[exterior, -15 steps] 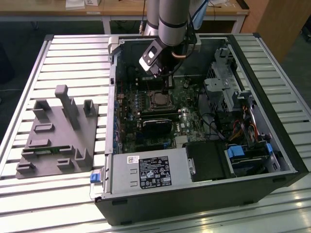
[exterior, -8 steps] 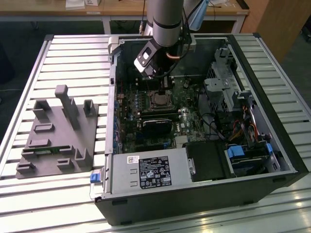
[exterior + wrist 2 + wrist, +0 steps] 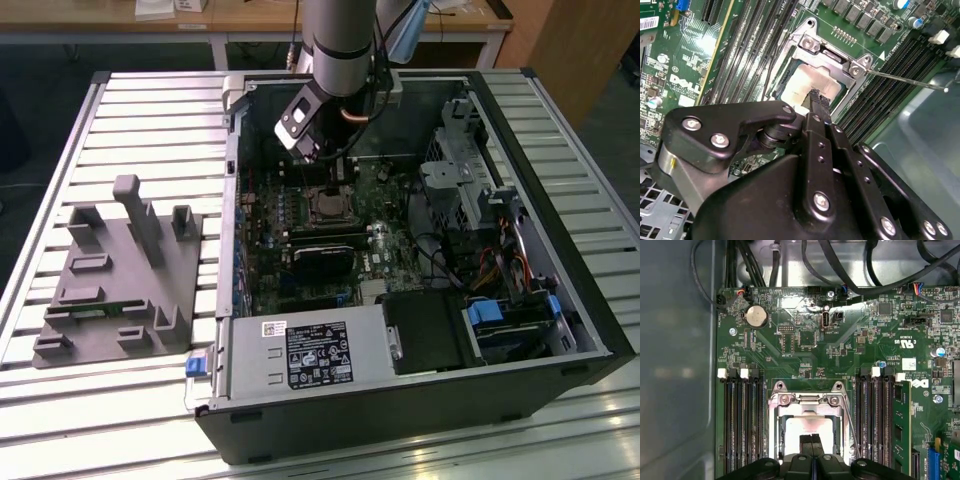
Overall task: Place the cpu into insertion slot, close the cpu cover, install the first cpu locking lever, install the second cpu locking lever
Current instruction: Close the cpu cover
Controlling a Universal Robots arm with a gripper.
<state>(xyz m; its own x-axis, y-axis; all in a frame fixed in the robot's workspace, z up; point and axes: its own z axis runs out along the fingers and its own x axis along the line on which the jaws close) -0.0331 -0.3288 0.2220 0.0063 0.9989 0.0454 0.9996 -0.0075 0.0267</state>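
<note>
My gripper [image 3: 812, 439], closed and empty, touches the cpu [image 3: 792, 434], probably pressing it flat. In the exterior view, the insertion slot [image 3: 313, 210] sits at the gripper's six o'clock.

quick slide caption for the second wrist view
Shut hand over the cpu, framed by the cpu cover; a thin locking lever juts aside.

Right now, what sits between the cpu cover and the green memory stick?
In the first wrist view, a thin metal lever rod and empty black memory slots lie between the cpu cover and the memory stick.
</note>
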